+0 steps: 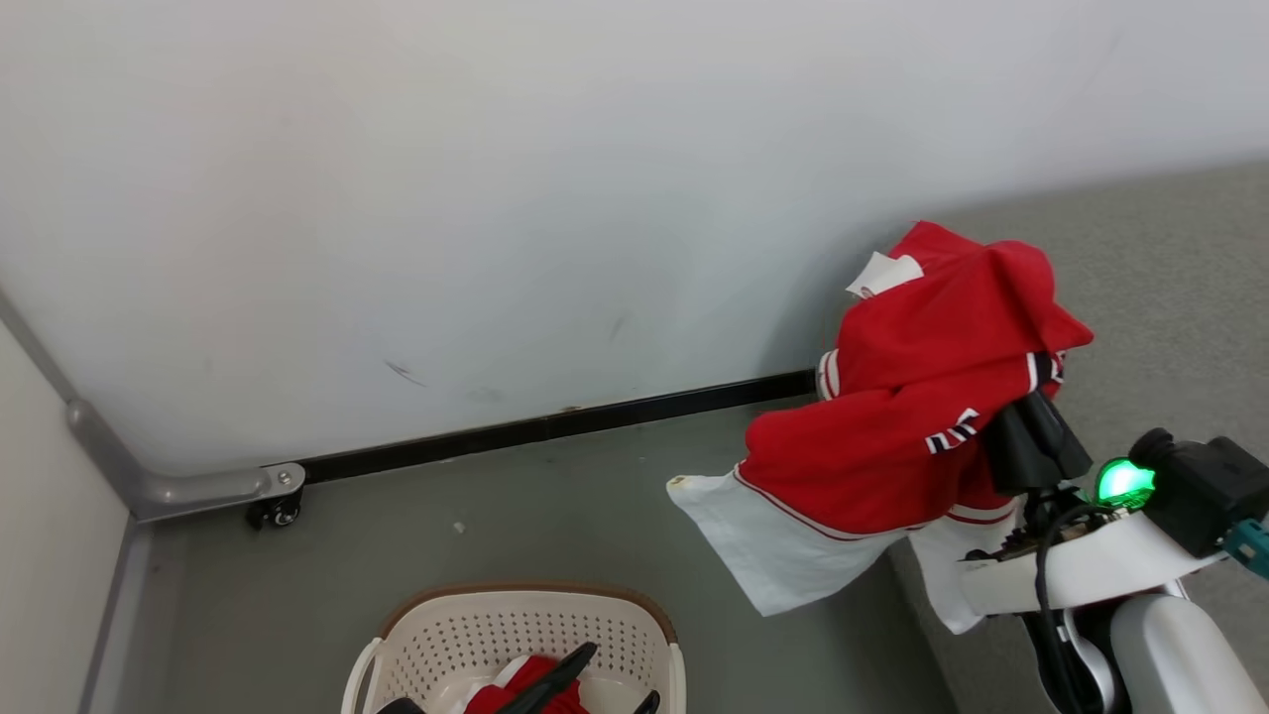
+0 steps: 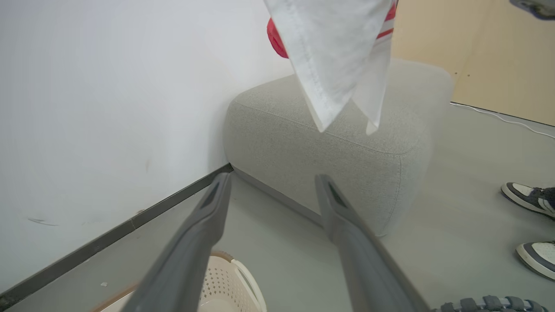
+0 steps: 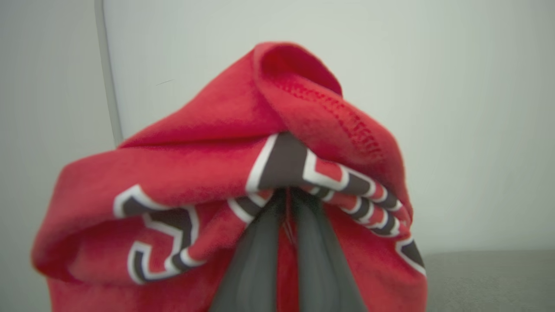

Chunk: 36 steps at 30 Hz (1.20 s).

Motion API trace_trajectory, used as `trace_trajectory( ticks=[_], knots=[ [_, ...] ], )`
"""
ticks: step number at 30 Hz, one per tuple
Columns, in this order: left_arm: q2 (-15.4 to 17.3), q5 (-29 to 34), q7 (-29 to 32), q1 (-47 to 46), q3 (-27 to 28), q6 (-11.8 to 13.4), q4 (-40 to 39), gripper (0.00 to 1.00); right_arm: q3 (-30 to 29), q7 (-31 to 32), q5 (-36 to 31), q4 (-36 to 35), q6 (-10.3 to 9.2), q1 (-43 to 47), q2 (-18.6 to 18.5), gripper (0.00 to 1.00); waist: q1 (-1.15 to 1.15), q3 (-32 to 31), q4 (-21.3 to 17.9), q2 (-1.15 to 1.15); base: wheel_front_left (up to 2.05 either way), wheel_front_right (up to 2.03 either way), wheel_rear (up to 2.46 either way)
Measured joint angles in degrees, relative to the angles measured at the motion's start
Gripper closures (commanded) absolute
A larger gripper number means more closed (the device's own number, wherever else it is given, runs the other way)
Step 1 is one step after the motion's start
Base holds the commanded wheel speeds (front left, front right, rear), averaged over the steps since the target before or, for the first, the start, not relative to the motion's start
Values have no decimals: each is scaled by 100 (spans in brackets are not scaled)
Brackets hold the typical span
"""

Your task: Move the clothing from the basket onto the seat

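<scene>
My right pincer (image 3: 286,193) clenched on jersey (image 3: 195,173) | it hangs over corner of seat (image 2: 360,143), which runs rightward | left pincer (image 2: 271,180) released, over basket (image 1: 446,635)

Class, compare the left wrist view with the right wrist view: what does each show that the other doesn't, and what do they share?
Left wrist, not right wrist: the open left gripper, a corner of the basket, the floor and a person's shoes. Right wrist, not left wrist: the right gripper shut on the jersey, and its dark white-edged lettering. Both: the jersey, the grey seat and the white wall.
</scene>
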Motion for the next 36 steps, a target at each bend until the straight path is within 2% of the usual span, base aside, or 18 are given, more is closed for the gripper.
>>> trace_trajectory(
  ticks=[9, 23, 32, 36],
  knots=[
    [-5, -14, 0, -1, -165, 0, -25, 0, -467, 0, -57, -140, 0, 165, -3, 100, 0, 36, -299, 0, 0, 0, 0],
    [-3, -58, 0, -27, -346, 0, -54, 0, -838, 0, -160, -314, 0, 367, 9, 100, 0, 107, -857, 0, 0, 0, 0],
    [9, -62, 0, -34, -374, 0, -67, 0, -1080, 0, -160, -318, 0, 560, 40, 100, 0, 191, -1208, 0, 0, 0, 0],
    [37, -62, 0, -50, -423, 0, -77, 0, -1371, 0, -7, -214, 0, 621, 85, 100, 0, 235, -1364, 0, 0, 0, 0]
  ],
)
